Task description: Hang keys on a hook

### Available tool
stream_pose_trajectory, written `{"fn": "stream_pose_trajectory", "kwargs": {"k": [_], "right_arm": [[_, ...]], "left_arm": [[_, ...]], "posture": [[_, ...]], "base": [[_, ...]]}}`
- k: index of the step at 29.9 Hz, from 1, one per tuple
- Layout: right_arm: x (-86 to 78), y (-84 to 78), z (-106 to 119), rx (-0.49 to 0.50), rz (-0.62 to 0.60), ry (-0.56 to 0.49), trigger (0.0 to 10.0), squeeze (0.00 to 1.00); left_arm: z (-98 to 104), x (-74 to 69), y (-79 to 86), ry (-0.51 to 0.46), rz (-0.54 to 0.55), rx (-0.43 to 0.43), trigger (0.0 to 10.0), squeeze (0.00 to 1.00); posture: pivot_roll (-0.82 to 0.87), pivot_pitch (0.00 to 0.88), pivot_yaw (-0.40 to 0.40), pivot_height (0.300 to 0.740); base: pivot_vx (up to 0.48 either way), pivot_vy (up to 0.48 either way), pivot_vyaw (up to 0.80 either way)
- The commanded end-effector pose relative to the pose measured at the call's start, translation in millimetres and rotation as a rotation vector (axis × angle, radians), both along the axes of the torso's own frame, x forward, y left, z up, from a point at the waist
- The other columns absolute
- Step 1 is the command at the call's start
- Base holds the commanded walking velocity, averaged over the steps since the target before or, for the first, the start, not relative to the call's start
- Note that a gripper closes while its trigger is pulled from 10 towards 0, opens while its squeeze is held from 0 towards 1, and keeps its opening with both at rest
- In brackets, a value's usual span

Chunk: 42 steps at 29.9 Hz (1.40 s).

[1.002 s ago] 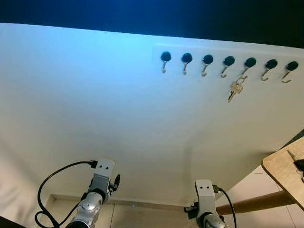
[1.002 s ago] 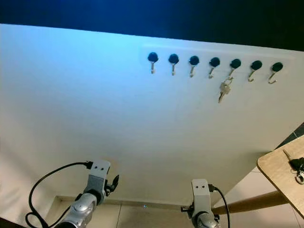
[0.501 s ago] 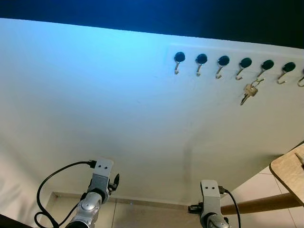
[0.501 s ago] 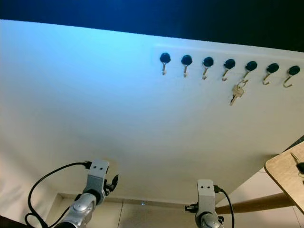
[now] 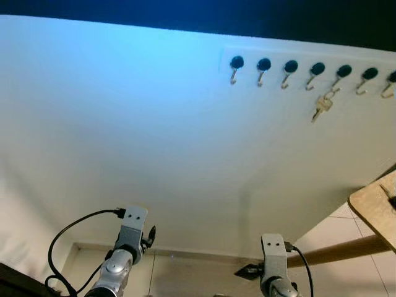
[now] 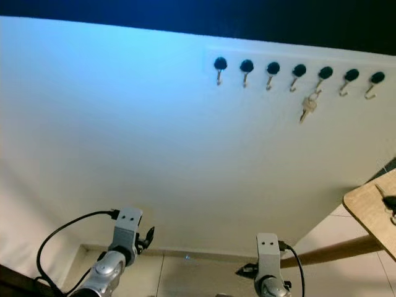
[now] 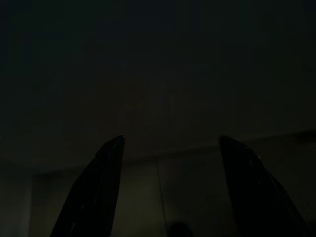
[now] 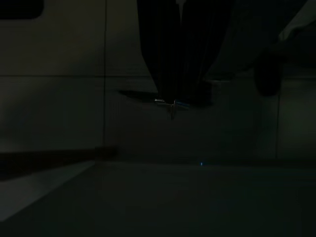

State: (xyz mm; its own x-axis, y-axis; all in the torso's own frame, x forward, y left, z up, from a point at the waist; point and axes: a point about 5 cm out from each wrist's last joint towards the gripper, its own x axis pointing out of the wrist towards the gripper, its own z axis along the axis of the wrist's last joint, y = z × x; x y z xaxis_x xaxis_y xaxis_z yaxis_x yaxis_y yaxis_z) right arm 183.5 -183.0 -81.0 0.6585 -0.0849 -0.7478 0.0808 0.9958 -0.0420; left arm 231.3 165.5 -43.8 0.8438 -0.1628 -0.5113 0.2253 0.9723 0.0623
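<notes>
Keys (image 5: 322,107) hang from the fifth hook (image 5: 342,73) in a row of seven on the white wall (image 5: 154,136). Both arms hang low. Left hand (image 7: 170,190) has its fingers (image 7: 96,192) spread wide, holding nothing. Right hand (image 8: 180,96) has its fingers pressed together, a small metal glint at the tips. A worktop (image 6: 371,210) corner at right carries more keys (image 6: 390,204).
</notes>
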Motion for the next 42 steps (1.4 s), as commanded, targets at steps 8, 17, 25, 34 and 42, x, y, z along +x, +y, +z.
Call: {"fn": "stream_pose_trajectory", "kwargs": {"k": [8, 17, 25, 34, 42], "right_arm": [[-0.1, -0.4, 0, 0.002, -0.019, -0.005, 10.0, 0.00], [-1.4, 0.1, -1, 0.004, -0.020, -0.001, 10.0, 0.00], [-1.4, -0.1, 0, 0.004, -0.021, -0.001, 10.0, 0.00], [0.8, -2.1, 1, -0.002, -0.018, -0.007, 10.0, 0.00], [10.0, -4.1, 6, -0.013, -0.007, -0.047, 10.0, 0.00]], "left_arm": [[-2, -2.4, -0.2, 0.020, 0.001, -0.004, 10.0, 0.00], [-4, -2.1, -0.1, 0.042, -0.020, 0.016, 10.0, 0.00], [-2, 0.4, -4.5, 0.033, -0.065, 0.040, 10.0, 0.00], [-2, 2.5, -8.9, 0.037, -0.058, 0.034, 10.0, 0.00], [0, 4.5, -7.7, 0.028, -0.029, 0.018, 10.0, 0.00]], "posture": [[0.06, 0.027, -0.051, 0.740], [0.06, 0.022, -0.047, 0.740], [0.06, 0.015, -0.044, 0.740], [0.06, 0.010, -0.049, 0.740], [0.06, 0.014, -0.053, 0.740]], "base": [[-0.331, 0.000, 0.00], [-0.146, 0.000, 0.00], [0.000, 0.000, 0.00], [0.000, -0.464, 0.00], [0.000, 0.000, 0.00]]}}
